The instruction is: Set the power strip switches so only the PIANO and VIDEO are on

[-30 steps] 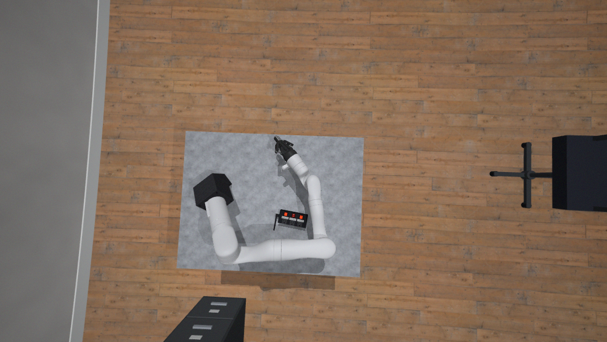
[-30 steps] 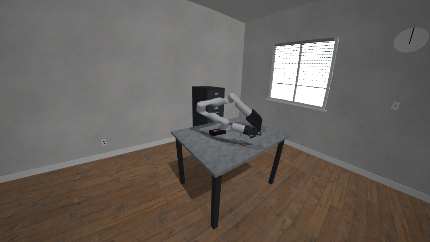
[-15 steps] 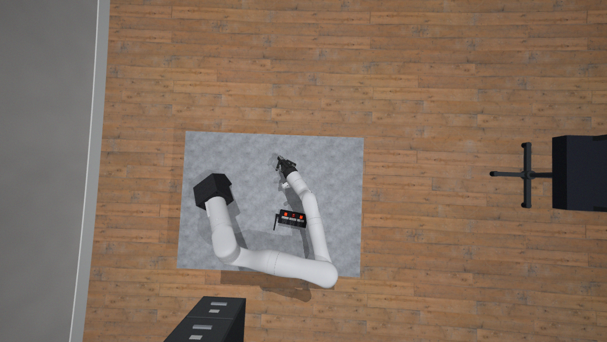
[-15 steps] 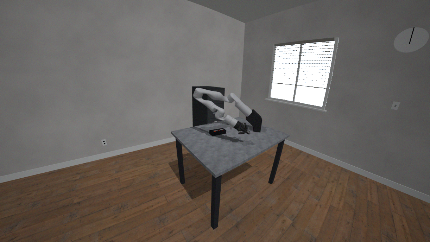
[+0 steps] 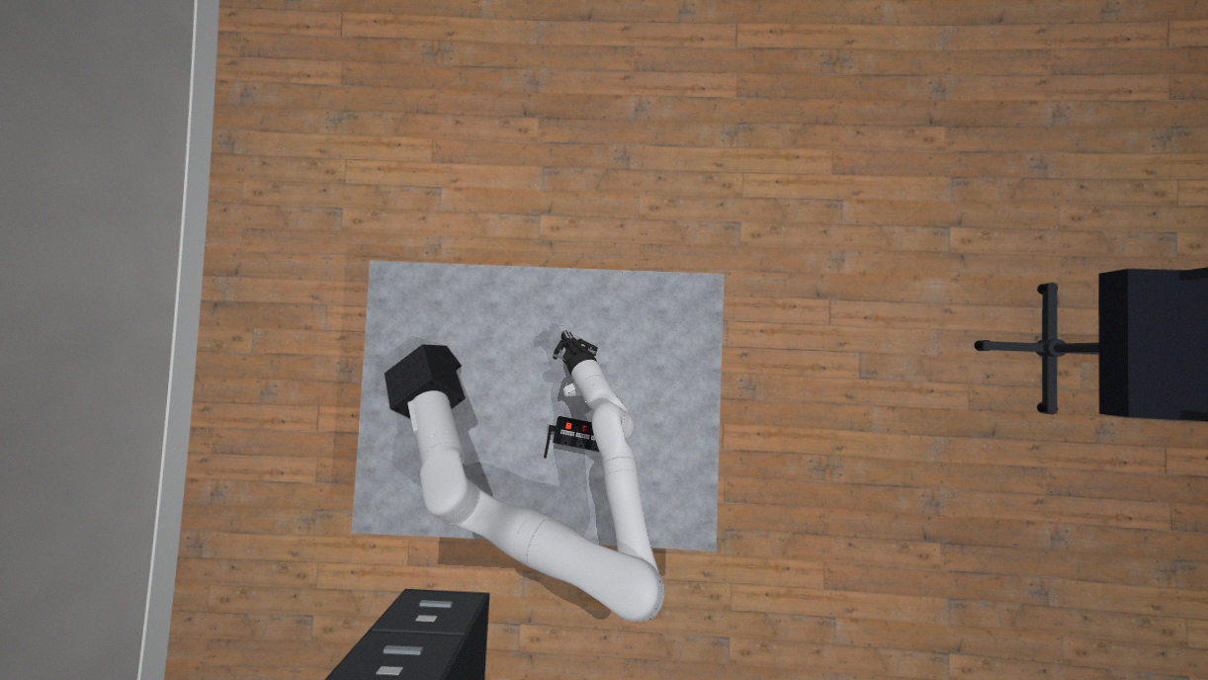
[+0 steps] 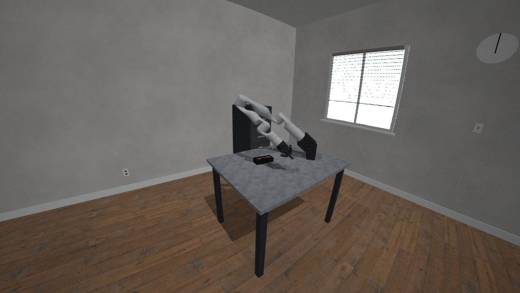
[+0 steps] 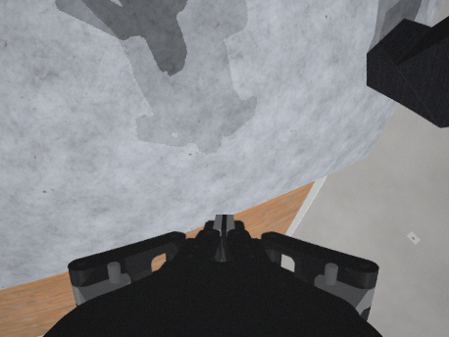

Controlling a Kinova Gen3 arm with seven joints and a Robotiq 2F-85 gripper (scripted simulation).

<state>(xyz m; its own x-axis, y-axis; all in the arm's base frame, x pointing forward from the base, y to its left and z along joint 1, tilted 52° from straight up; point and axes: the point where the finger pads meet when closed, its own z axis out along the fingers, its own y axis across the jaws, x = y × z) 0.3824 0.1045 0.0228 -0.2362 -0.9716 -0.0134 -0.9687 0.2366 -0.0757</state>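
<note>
The black power strip lies flat on the grey table, partly under my forearm; a red lit switch shows on its top. It also shows in the exterior view. My gripper is shut and empty, a short way above the table top, well apart from the strip. In the exterior view the gripper hangs low between the strip and the arm base. In the wrist view the shut fingertips point at bare table; the strip is out of that view.
The arm's black base block stands on the table's left part and shows in the wrist view. A black filing cabinet stands beside the table. A black stand and box are far right.
</note>
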